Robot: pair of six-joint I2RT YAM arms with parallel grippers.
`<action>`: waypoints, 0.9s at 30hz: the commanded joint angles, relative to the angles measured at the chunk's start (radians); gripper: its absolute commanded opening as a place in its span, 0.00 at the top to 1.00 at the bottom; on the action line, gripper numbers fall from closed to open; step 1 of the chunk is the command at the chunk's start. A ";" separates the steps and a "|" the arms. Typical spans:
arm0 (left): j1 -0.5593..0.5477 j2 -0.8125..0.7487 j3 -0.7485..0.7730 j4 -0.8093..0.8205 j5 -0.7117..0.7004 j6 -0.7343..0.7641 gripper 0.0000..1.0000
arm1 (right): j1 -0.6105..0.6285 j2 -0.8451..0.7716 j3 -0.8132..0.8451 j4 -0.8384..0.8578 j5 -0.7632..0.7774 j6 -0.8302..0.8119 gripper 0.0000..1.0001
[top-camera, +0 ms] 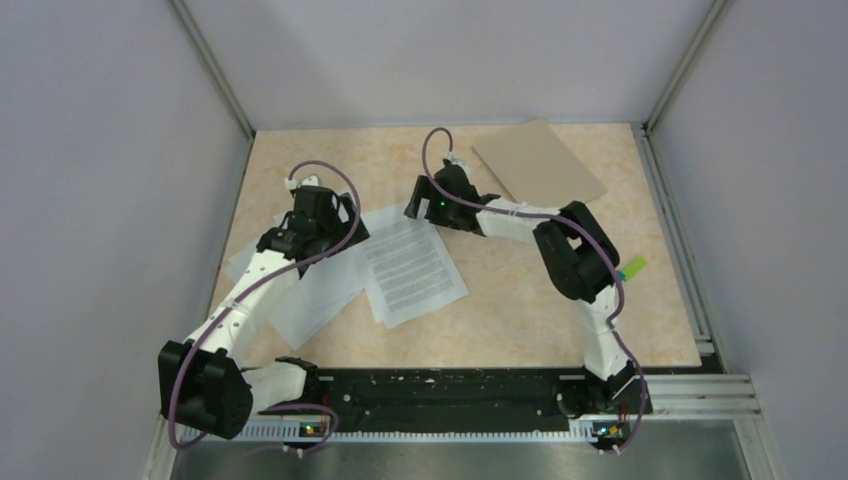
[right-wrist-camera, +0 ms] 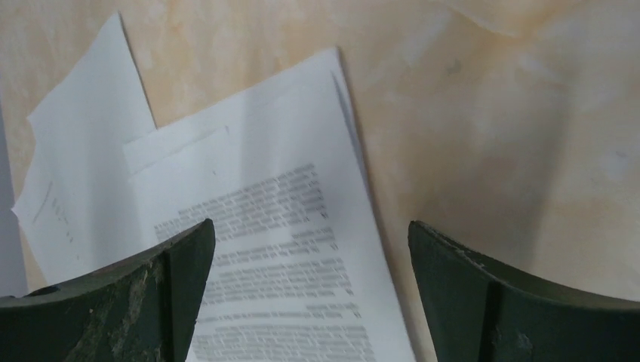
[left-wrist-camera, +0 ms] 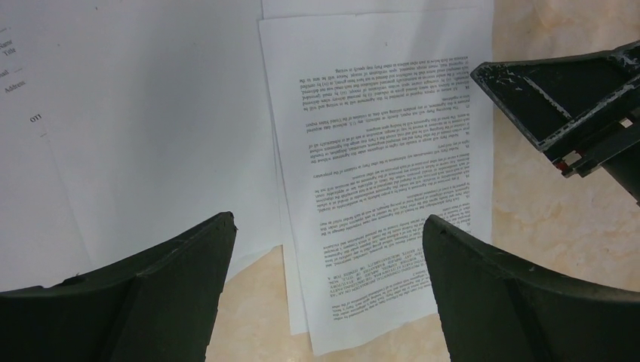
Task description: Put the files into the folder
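Note:
The files are several white sheets spread on the left half of the table. A printed sheet [top-camera: 412, 265] lies on top, and plainer sheets [top-camera: 300, 300] lie under and left of it. The brown folder [top-camera: 540, 160] lies flat at the far right, apart from the sheets. My left gripper [top-camera: 335, 228] hovers open and empty over the sheets' far left part. In the left wrist view it [left-wrist-camera: 328, 226] frames the printed sheet [left-wrist-camera: 377, 151]. My right gripper [top-camera: 420, 205] is open and empty over the printed sheet's far edge. In the right wrist view it [right-wrist-camera: 312, 234] straddles that sheet's [right-wrist-camera: 287, 226] right edge.
Small green and yellow blocks [top-camera: 632, 268] lie near the right edge of the table. Grey walls enclose the table on three sides. The right gripper's black body [left-wrist-camera: 573, 105] shows at the upper right of the left wrist view, close to the left gripper.

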 commanded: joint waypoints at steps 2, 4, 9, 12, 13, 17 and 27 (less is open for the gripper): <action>0.004 -0.028 0.022 0.026 0.075 0.011 0.01 | -0.073 -0.174 -0.220 -0.100 -0.022 -0.106 0.01; 0.004 -0.030 0.013 0.034 0.089 0.007 0.01 | -0.064 -0.245 -0.318 -0.093 -0.054 -0.123 0.01; 0.004 -0.032 -0.004 0.041 0.104 -0.004 0.01 | -0.002 -0.374 -0.526 -0.070 -0.091 -0.070 0.01; 0.004 -0.039 -0.008 0.034 0.100 -0.009 0.01 | 0.040 -0.423 -0.613 -0.029 -0.103 -0.001 0.01; 0.004 -0.043 -0.009 0.033 0.100 -0.009 0.01 | 0.056 -0.428 -0.630 -0.014 -0.104 0.018 0.01; 0.003 -0.044 -0.009 0.032 0.090 -0.006 0.01 | 0.099 -0.366 -0.605 0.016 -0.092 0.064 0.01; 0.006 -0.043 0.022 -0.008 0.047 0.008 0.01 | 0.100 -0.129 -0.266 0.014 -0.115 0.053 0.01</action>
